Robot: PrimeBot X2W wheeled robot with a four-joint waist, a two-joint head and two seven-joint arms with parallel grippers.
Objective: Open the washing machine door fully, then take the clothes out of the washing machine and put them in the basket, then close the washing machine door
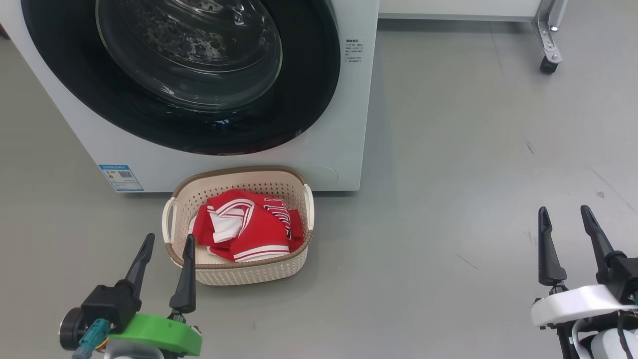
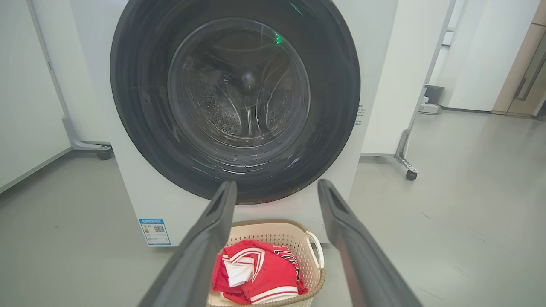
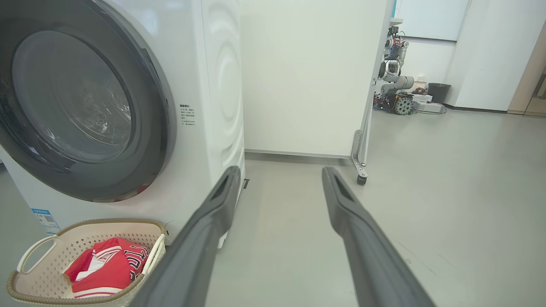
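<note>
Washing machine is a big white front-loader sitting on the floor, and the washing machine door looks shut flush against its front. It's a wide glossy black ring with a clear bulging glass bowl in the middle. Through the glass in the left wrist view you can make out the perforated steel drum. Low on the front there's a small blue sticker with a QR code.

Clothes are in the basket, a crumpled red heap with white striped trim and some dark lettering. That basket is cream perforated plastic, rounded-rectangular, with a brown woven-look rim and a loop handle on each side. It's parked on the floor just in front of the machine's base.

Floor is smooth grey with a few scuffs. Behind the washer stands a white partition panel on a metal foot with a caster, plus pale walls further back.

Left gripper hangs near the basket's left edge, fingers apart, holding nothing. Right gripper is well off to the right over bare floor, also spread and empty.
</note>
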